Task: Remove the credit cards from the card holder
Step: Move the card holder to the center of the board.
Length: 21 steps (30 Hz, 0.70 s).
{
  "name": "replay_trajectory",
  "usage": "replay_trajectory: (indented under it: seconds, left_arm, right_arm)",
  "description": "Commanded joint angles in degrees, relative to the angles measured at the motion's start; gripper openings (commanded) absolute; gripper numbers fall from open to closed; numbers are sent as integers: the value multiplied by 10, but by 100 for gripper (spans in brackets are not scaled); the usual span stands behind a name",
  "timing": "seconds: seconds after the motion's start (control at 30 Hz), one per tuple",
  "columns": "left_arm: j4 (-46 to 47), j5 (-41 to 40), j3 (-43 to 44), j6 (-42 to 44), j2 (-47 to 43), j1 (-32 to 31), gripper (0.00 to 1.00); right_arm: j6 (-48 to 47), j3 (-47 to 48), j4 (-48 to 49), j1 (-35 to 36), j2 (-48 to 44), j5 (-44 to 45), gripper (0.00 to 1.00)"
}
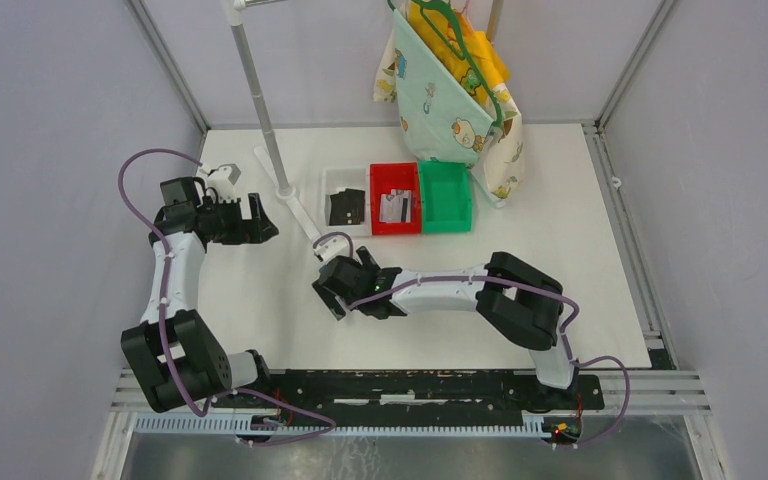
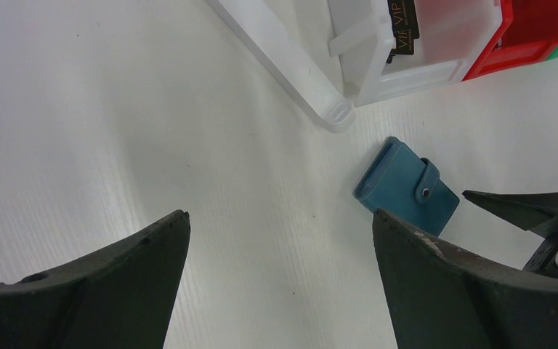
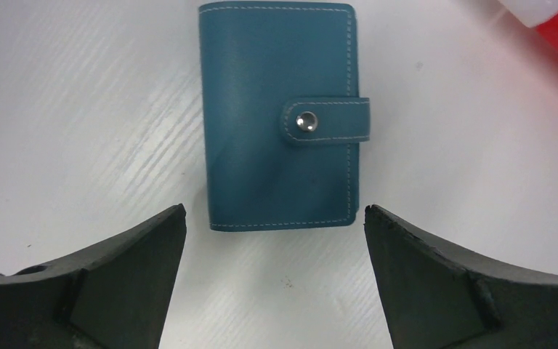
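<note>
While the card holder (image 3: 280,116) lies snapped shut on the bench (image 3: 80,109), the right tool (image 3: 275,209) and left tool (image 2: 280,216) both hang spread

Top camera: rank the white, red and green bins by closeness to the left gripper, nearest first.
1. The white bin: near end of the row, just to the right of the open left gripper.
2. The red bin: middle of the row, touching the white one.
3. The green bin: far right end of the row.
</note>
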Motion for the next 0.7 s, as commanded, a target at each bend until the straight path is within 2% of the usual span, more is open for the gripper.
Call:
replay_trajectory:
  seconds: [0.0,0.07,0.37,0.67]
  left_arm:
    - [-6,30,16,4,-17,1,100]
    - [-8,32,15,8,-17,0,100]
    - [-13,48,17,6,-18,1,100]
    - [-25,62,19,2,-25,0,100]
  right_arm:
    - [-33,0,58,-30,-23,-107,98]
    - [-37,1,61,-45,-19,-136,98]
    - [-54,35,32,-51,23,-129,98]
    - [-45,15,52,-49,39,-140,98]
